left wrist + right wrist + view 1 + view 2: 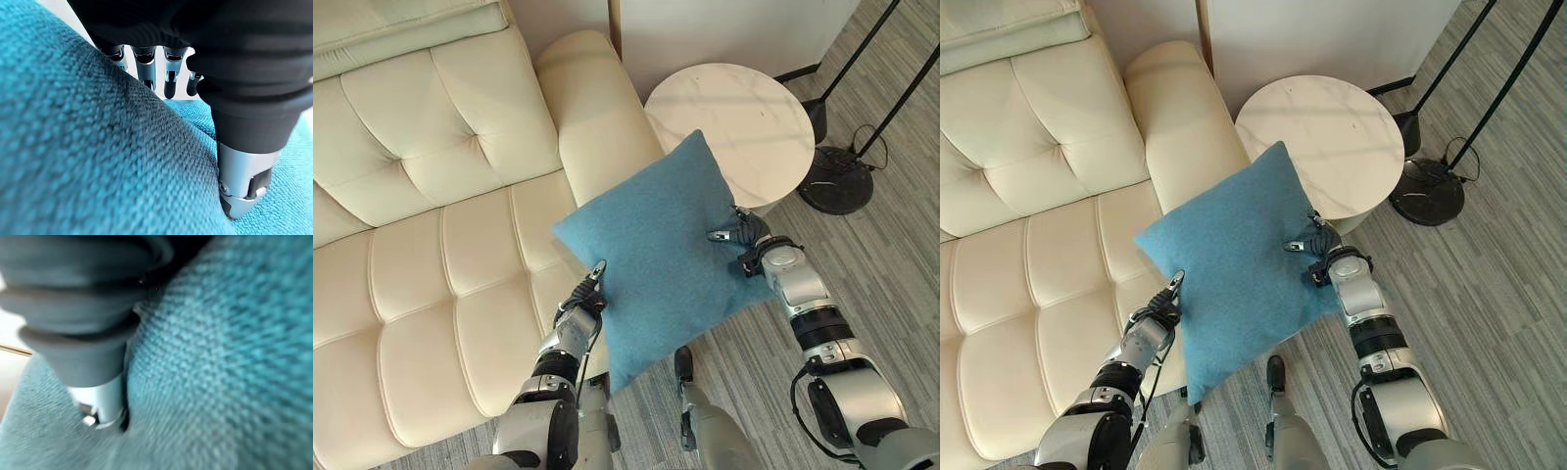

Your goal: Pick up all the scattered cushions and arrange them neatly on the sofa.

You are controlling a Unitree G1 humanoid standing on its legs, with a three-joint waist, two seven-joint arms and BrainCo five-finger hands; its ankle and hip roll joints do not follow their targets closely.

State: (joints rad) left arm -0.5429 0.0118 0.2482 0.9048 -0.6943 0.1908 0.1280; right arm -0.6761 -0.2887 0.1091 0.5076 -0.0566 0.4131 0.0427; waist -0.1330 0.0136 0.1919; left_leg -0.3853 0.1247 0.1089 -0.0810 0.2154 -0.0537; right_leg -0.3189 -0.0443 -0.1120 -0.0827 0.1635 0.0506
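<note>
We see a blue cushion (661, 257) held up in the middle of the frame, turned corner-up like a diamond, between our two hands. Its upper left part lies over the sofa (421, 245) seat and the padded arm, and its lower right part hangs over the grey striped floor (891, 245).

Our left hand (585, 292) is at the cushion's lower left edge: in the left wrist view the thumb (242, 183) presses into the blue cloth while the fingers (146, 66) reach past the fold on the far side. Our right hand (744, 235) is at the right edge; its wrist view is blurred, so we can only say that the thumb seems pressed on the fabric.

A round pale side table (729, 122) stands in the upper right, just behind the cushion's top corner, with black lamp bases (837, 181) beside it.
</note>
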